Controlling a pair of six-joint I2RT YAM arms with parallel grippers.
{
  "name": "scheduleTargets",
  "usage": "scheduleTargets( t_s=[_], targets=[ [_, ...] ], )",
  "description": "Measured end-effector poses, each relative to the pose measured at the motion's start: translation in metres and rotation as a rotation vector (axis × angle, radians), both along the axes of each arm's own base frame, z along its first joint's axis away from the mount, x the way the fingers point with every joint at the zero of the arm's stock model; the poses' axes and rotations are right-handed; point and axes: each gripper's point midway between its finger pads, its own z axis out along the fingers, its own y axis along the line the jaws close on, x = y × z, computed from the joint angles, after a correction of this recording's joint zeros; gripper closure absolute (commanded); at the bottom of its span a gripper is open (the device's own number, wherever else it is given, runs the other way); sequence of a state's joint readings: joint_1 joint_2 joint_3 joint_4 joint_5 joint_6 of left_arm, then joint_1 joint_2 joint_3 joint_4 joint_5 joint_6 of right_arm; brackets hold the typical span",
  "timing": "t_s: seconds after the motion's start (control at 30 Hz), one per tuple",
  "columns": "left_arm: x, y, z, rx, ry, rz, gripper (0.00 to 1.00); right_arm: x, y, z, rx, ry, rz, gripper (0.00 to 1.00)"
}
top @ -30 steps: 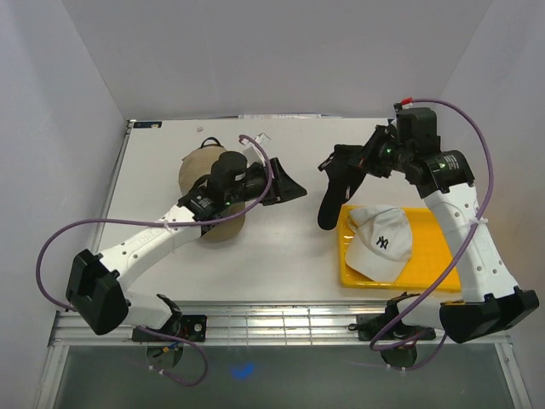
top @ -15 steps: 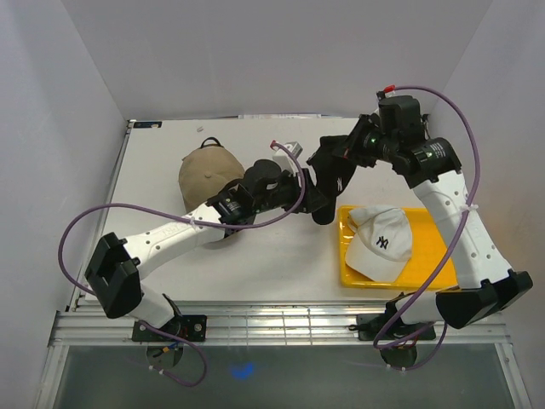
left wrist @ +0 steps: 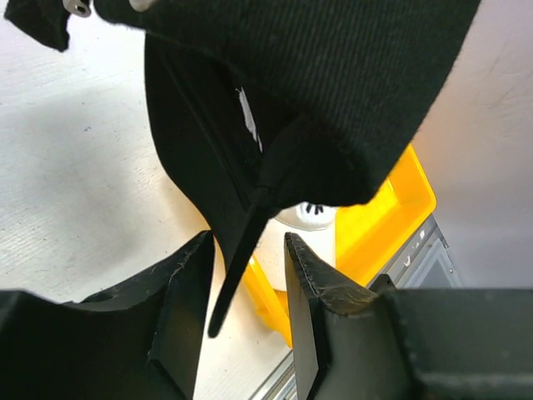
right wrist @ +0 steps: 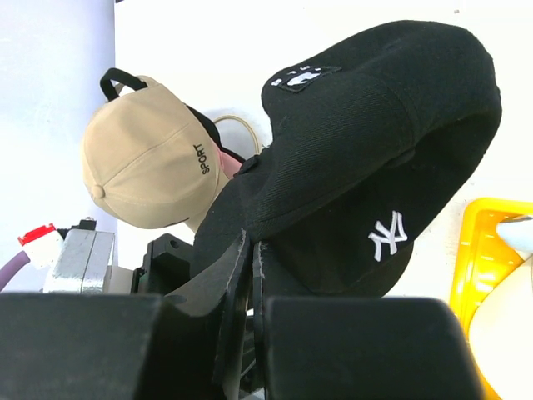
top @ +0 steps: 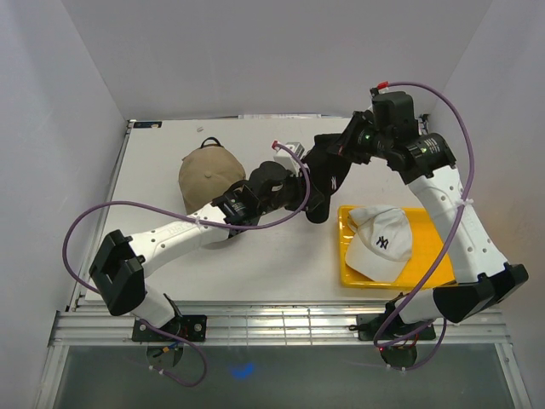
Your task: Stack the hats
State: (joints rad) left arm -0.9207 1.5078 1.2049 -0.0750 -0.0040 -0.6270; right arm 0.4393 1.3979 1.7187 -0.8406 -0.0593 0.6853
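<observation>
Black NY cap [top: 328, 175] hung clamped in my right gripper [right wrist: 248, 250], its brim edge between the parted fingers of my left gripper [left wrist: 246, 279], not yet gripped, so I judged closing squarely onto that brim, without twisting, best.

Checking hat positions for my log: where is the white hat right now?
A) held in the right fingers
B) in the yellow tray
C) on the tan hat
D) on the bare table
B: the white hat lies in the yellow tray; the right fingers grip the black hat instead.
</observation>
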Motion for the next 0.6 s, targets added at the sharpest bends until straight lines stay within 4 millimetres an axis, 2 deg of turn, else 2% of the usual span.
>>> scheduleTargets(
  t_s=[0.1, 0.13, 0.2, 0.23, 0.33, 0.37, 0.43, 0.47, 0.5, 0.57, 0.6],
  targets=[
    [0.002, 0.001, 0.0, 0.005, -0.007, 0.013, 0.66, 0.0, 0.001, 0.004, 0.009, -0.005, -0.002, 0.92],
    [0.003, 0.002, 0.0, 0.005, -0.008, 0.014, 0.77, 0.001, 0.001, 0.005, 0.012, -0.007, -0.003, 0.92],
    [0.003, 0.001, 0.0, 0.002, -0.006, 0.015, 0.88, 0.001, 0.002, 0.007, 0.018, -0.008, -0.005, 0.92],
    [0.002, 0.001, 0.001, -0.003, -0.006, 0.013, 1.0, 0.002, 0.002, 0.008, 0.018, -0.008, -0.005, 0.92],
    [0.0, -0.001, 0.002, -0.008, -0.002, 0.01, 1.0, 0.004, 0.006, 0.006, 0.018, -0.002, 0.002, 0.91],
    [-0.001, -0.001, 0.002, -0.009, 0.005, 0.006, 1.0, 0.005, 0.007, 0.004, 0.017, 0.002, 0.003, 0.85],
    [-0.004, -0.001, 0.001, -0.01, 0.028, -0.001, 1.0, 0.008, 0.01, 0.001, 0.017, 0.014, 0.004, 0.67],
    [-0.004, 0.0, 0.002, -0.013, 0.042, -0.004, 1.0, 0.01, 0.011, -0.001, 0.016, 0.016, 0.008, 0.5],
    [-0.006, 0.0, 0.004, -0.022, 0.057, -0.013, 1.0, 0.012, 0.013, -0.002, 0.018, 0.023, 0.009, 0.42],
    [-0.005, 0.003, 0.012, -0.063, 0.094, -0.024, 1.0, 0.018, 0.016, 0.0, 0.007, 0.016, 0.02, 0.27],
    [-0.002, 0.008, 0.017, -0.093, 0.12, -0.025, 1.0, 0.021, 0.017, 0.002, 0.006, 0.01, 0.023, 0.24]
  ],
)
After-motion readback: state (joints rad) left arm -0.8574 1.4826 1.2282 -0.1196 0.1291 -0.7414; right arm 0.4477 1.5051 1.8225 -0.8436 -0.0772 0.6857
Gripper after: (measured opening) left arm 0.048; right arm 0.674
